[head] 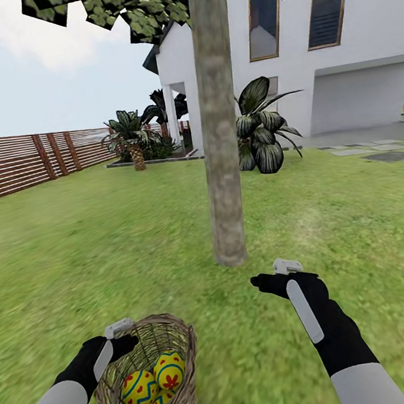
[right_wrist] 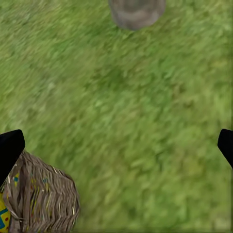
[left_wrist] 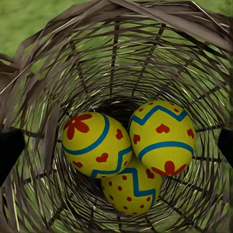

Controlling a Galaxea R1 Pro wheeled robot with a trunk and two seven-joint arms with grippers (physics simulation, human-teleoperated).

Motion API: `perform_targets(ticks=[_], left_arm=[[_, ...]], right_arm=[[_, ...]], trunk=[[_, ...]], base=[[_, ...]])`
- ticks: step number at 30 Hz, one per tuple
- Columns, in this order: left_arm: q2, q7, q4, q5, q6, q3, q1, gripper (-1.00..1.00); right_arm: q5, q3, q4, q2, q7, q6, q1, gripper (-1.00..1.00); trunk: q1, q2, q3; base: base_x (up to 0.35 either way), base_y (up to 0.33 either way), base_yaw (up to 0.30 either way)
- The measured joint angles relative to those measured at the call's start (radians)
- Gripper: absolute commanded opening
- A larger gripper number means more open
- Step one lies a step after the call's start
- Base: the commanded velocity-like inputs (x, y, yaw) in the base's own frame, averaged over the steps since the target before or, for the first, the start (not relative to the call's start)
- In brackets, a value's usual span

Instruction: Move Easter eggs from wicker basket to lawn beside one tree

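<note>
On the lawn point(head: 92, 243) at my seven o'clock: wicker basket point(head: 178, 353), three Easter eggs point(left_wrist: 128, 158) inside, my left gripper point(head: 118, 339) open over its mouth. Tree point(head: 222, 160) at twelve; my right gripper point(right_wrist: 116, 145) released, over grass.

Both arms have pale grey, smooth forearm shells that give way to matte black wrist housings. The right end effector point(head: 287, 271) carries a light grey, rounded finger strip; the left end effector point(head: 121, 332) seems built alike, with similar black fingertips.
</note>
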Motion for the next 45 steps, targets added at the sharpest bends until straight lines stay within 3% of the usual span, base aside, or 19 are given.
perform_targets(ticks=[34,45], left_arm=[[-0.001,-0.003,0.000,0.001,0.001,0.001,0.000,1.00],[-0.001,0.002,0.000,0.001,0.001,0.001,0.000,1.00]], right_arm=[[0.000,0.000,0.001,0.000,0.000,0.000,0.000,1.00],[0.000,0.000,0.000,0.000,0.000,0.000,0.000,1.00]], trunk=[[0.000,0.000,0.000],[0.042,-0.077,-0.034]], base=[[0.012,-0.024,0.000],[0.000,0.000,0.000]])
